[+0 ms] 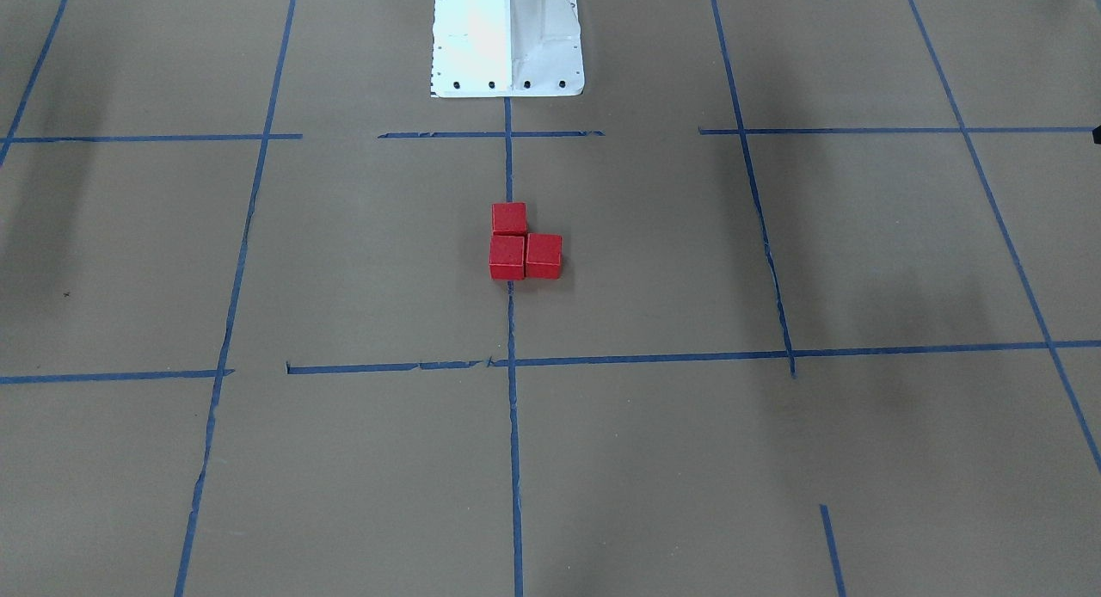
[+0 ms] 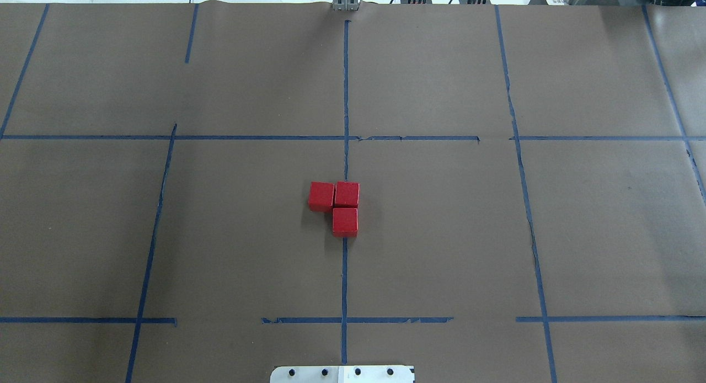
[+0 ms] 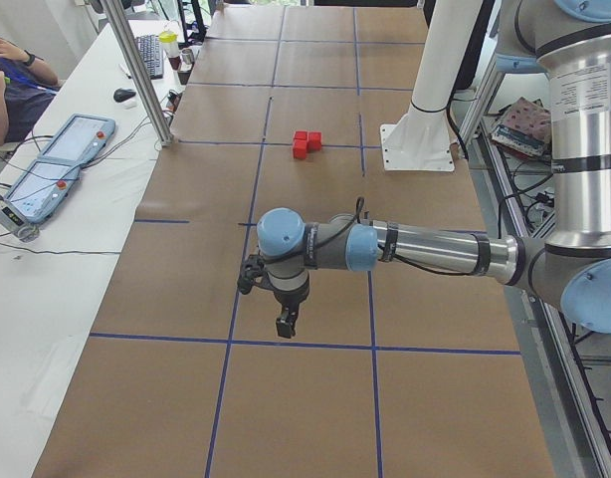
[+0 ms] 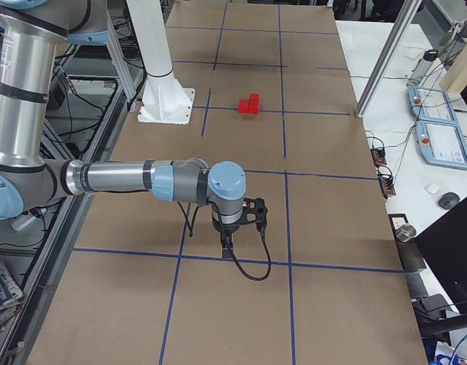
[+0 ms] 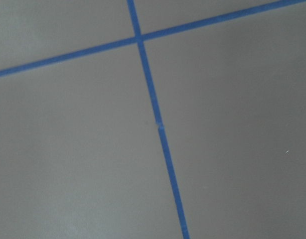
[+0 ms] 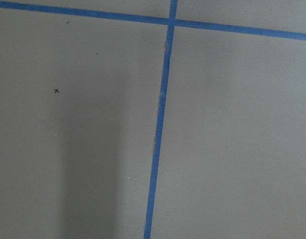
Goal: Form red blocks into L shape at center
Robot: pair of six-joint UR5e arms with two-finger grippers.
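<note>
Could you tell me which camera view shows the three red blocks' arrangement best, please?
The overhead exterior view: the red blocks lie unobstructed, their L outline plain. The front-facing view shows them nearly as well. Both side views show them small and distant; the wrist views show only paper and tape.

We saw matte faces on the red blocks (image 2: 346, 194), dull smooth brown paper (image 2: 441, 234) beneath, frayed blue tape (image 2: 344, 272), and a glossy white metal base (image 1: 507, 38)

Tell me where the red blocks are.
In the overhead view the red blocks sit together in an L in the center cell, on its vertical tape line.
</note>
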